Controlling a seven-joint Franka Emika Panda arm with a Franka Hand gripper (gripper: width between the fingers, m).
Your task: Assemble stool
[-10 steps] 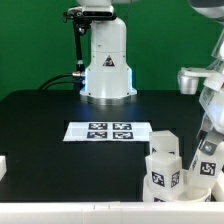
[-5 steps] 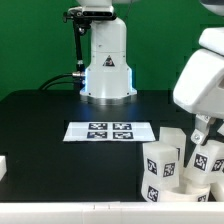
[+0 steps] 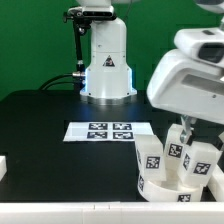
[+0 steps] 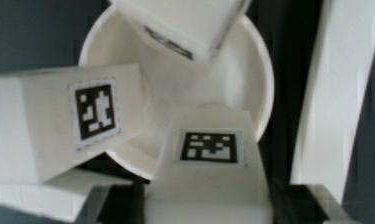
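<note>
Hanging over the stool (image 3: 178, 165) at the exterior view's lower right, the arm has its claw (image 3: 182, 133) down among the upright legs, close above the seat (image 3: 160, 185). From across the room the stool stands seat-down on the dark surface (image 3: 40, 125), well apart from the marker board (image 3: 108, 131), with tagged legs (image 3: 153, 152) sticking up. The wrist view looks straight along the claw: the round seat (image 4: 202, 95) fills it, one tagged leg (image 4: 68, 115) lies to one side, and a tagged flat face (image 4: 209, 147) sits directly between the two dark fingers (image 4: 99, 200). The jaws stand closed, one on either side of that part, pressing it. Everything turns on this: the part's long axis runs in line with the claw's approach, and the jaws are already closed across it.
</note>
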